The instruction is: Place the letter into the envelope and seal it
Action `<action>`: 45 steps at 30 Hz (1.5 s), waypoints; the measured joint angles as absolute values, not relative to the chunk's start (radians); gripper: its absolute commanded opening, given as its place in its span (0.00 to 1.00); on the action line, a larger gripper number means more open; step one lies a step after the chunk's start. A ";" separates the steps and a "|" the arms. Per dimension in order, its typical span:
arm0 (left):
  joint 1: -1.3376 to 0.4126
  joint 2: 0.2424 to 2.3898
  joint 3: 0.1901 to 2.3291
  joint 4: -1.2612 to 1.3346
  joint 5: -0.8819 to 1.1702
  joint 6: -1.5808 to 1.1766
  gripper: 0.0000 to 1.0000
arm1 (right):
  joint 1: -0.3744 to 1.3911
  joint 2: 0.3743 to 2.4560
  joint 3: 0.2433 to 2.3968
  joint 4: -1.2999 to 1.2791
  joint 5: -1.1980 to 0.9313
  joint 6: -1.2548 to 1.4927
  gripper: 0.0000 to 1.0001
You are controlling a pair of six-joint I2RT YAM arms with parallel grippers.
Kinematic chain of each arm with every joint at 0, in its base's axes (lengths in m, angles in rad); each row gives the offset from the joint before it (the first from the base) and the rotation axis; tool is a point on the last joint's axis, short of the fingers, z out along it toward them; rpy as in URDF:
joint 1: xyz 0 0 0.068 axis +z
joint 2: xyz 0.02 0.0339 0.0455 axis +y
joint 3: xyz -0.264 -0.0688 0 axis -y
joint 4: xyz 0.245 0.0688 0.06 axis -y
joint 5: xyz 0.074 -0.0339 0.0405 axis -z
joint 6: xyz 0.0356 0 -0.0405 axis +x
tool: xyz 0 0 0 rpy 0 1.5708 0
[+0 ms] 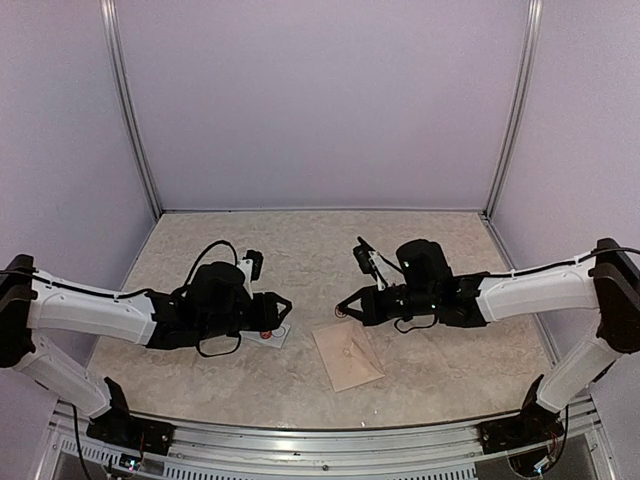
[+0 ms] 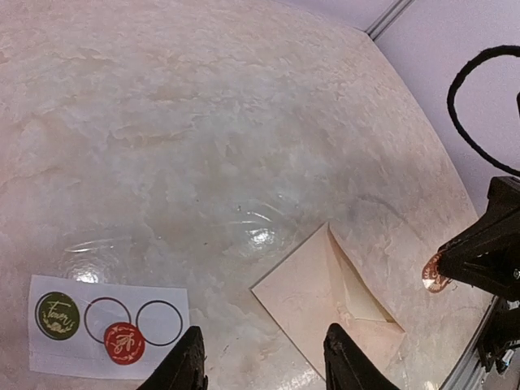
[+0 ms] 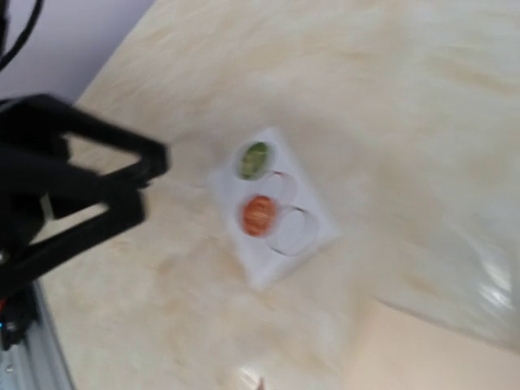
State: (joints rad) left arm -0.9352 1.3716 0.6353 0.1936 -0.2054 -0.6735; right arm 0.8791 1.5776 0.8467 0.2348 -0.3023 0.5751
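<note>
The small pale cream-pink paper envelope (image 1: 347, 357) is laid flat on the marbled desk (image 1: 200, 250); the left gripper (image 1: 285, 310) is held apart, the right gripper (image 1: 341, 309) pinched onto a partly hidden round copper sticker (image 2: 435, 274)

The table (image 2: 203, 122) is beige with a pale marble pattern. The envelope (image 2: 313, 296) is plain cream-pink. The sheet (image 2: 49, 357) is white, with a green sticker (image 2: 58, 315) and a red sticker (image 2: 124, 343), both with gold script, and two empty dark rings (image 2: 159, 322). The copper sticker (image 2: 435, 273) looks reddish. The arms (image 1: 90, 310) are white and black.
</note>
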 measured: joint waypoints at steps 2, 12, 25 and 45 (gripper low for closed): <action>-0.958 1.417 0.674 0.205 -0.186 -0.666 0.46 | 0.859 1.522 0.780 0.229 -0.276 0.590 0.00; -1.012 1.579 0.798 0.264 -0.096 -0.627 0.37 | 0.824 1.507 0.611 0.263 -0.270 0.669 0.00; -1.019 1.783 0.826 0.309 0.027 -0.617 0.15 | 0.824 1.658 0.611 0.403 -0.379 0.720 0.00; -1.022 1.908 0.861 0.329 0.112 -0.596 0.00 | 0.824 1.780 0.639 0.440 -0.430 0.728 0.00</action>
